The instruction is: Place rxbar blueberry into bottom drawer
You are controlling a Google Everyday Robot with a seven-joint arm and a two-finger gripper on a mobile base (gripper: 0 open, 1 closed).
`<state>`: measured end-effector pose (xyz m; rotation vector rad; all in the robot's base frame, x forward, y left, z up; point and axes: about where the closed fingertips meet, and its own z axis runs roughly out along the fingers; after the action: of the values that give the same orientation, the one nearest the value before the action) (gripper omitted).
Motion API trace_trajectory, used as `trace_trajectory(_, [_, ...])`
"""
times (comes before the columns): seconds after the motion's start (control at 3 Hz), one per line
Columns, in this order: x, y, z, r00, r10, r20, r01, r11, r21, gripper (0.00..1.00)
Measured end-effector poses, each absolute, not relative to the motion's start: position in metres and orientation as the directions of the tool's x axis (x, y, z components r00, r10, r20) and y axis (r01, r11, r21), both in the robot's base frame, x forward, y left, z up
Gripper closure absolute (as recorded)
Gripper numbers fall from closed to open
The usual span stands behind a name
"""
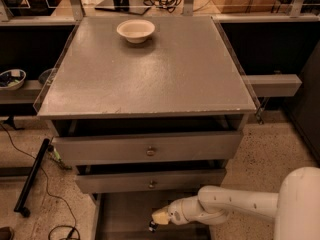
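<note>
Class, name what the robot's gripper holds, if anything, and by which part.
The gripper, low over the bottom drawer, seems to hold the dark rxbar blueberry by its upper end; the exact grip is hidden.

So the flat grey cabinet top (150, 79) fills the middle of the frame, with a cream bowl (135, 30) sitting on it up near the far edge, upper centre. My gripper (155, 224) is down at bottom centre, over the bottom drawer (125, 215).
</note>
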<state>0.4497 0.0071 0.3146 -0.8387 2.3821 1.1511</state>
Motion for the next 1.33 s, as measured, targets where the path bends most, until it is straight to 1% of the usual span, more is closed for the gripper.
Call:
trace_trajectory(0.33, [0.462, 0.003, 0.293, -0.799, -0.271, -0.537, -0.589, 0.529, 0.611, 1.0])
trace_trajectory(1.33, [0.473, 0.021, 0.27, -0.805, -0.255, -0.536, -0.587, 0.469, 0.659, 1.0])
